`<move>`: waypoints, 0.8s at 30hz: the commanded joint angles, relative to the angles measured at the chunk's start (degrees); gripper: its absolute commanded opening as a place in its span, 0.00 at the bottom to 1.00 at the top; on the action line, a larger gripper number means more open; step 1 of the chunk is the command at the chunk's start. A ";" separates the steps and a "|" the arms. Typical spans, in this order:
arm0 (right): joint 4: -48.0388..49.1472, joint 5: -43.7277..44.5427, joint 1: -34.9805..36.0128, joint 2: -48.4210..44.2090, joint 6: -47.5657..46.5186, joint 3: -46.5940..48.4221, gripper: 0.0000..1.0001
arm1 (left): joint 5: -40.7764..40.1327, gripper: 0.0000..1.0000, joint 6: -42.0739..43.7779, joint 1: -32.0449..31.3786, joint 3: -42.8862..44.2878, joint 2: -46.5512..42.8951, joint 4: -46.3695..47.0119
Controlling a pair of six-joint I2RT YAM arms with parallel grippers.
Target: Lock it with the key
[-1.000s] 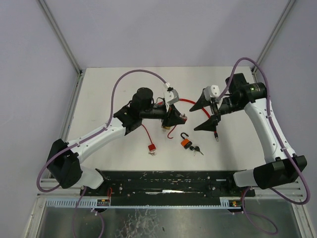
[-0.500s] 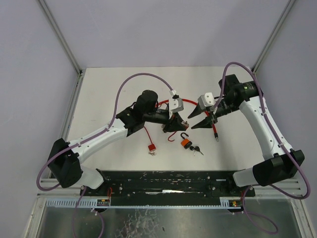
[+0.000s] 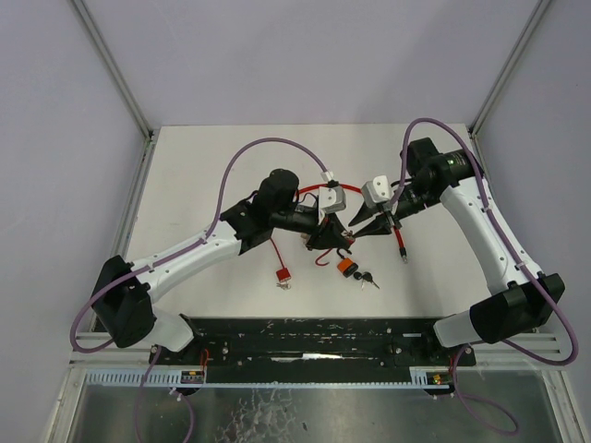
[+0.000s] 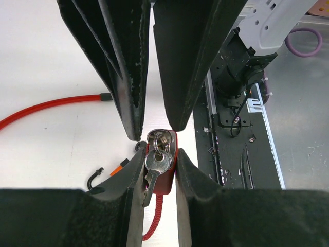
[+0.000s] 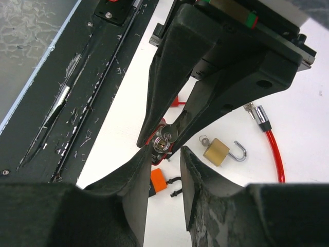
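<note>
Red padlock (image 4: 165,181) with its key (image 4: 153,165) in it, held over the counter (image 3: 203,175) between the two arms.

The left gripper (image 4: 160,154) is clamped on the padlock's body, key end turned toward the other arm. That probably leaves the key head free and braces the body against a turn. The right gripper (image 5: 165,149) has its jaws apart, one tip on each side of the key head and ring, with no pinch visible. On the counter lie an orange padlock (image 3: 345,267) with its shackle open, a brass padlock (image 5: 216,151) also open, and a red cable (image 5: 274,149). No brand or writing is legible.
</note>
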 commanded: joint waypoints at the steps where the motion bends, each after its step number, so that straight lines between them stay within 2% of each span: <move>1: -0.26 0.86 0.60 -0.15 -1.16 0.57 0.34 | 1.87 0.00 0.94 -0.40 1.84 0.28 1.28; 13: 0.06 0.37 1.06 -0.41 -0.37 -0.67 0.24 | 2.23 0.00 0.22 -0.50 1.96 0.44 2.22; 16: 0.10 0.37 1.41 -0.52 -0.27 -1.26 0.24 | 2.31 0.00 -0.03 -0.49 1.84 0.44 2.55; 19: 0.26 0.44 1.66 -0.66 -0.16 -1.48 0.29 | 2.48 0.00 -0.24 -0.49 1.77 0.49 2.78; 24: 0.52 0.26 1.97 -0.59 0.30 -1.36 0.29 | 2.61 0.00 -0.70 -0.45 1.69 0.42 3.13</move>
